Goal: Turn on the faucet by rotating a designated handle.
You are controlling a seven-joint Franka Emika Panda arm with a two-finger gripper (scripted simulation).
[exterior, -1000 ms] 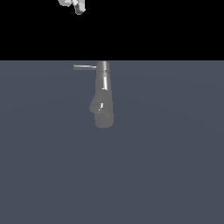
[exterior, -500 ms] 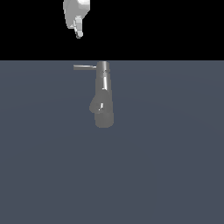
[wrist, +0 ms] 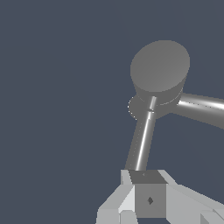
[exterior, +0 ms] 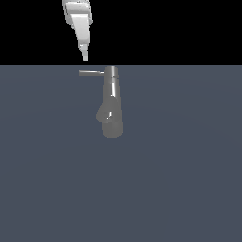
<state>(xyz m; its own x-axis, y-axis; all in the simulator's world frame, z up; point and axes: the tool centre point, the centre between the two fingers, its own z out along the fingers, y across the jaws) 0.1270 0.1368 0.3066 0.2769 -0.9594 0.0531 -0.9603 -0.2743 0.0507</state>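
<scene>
The faucet [exterior: 113,106] is a grey metal fixture with a tall cylindrical body and a small side bulge [exterior: 101,115]. Its thin rod handle [exterior: 91,72] sticks out from the body's far end toward the exterior view's left. My gripper [exterior: 85,58] hangs just above the handle's free end, a small gap apart, its fingers together in a point and holding nothing. In the wrist view the handle [wrist: 142,140] runs from the faucet's round end [wrist: 159,68] to my fingertips [wrist: 144,177]. The thicker body [wrist: 201,108] leaves the frame sideways.
The faucet stands on a flat dark blue-grey surface [exterior: 179,179]. A black background lies behind the gripper.
The gripper has come down from the exterior view's top edge toward the handle's free end. The faucet and handle have not moved.
</scene>
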